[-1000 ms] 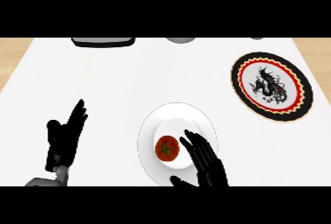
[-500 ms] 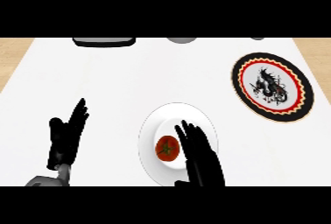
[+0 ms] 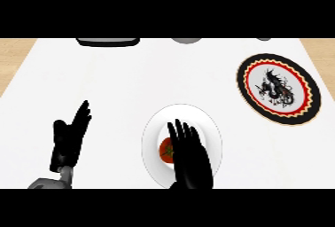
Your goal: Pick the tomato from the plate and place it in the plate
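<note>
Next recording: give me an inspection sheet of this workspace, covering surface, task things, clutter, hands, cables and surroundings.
Surface: white counter, bare in the middle.
Job's things: tomato on the white plate, partly hidden by the right hand; patterned plate with black and red rim at the right, nothing on it.
Clutter: dark tray-like object and grey round object at the far edge, cut off.
Hands: right hand open over the tomato, fingers straight; left hand open, resting at lower left.
Cables: nothing seen.
Surroundings: wood-coloured strips beside the counter.
</note>
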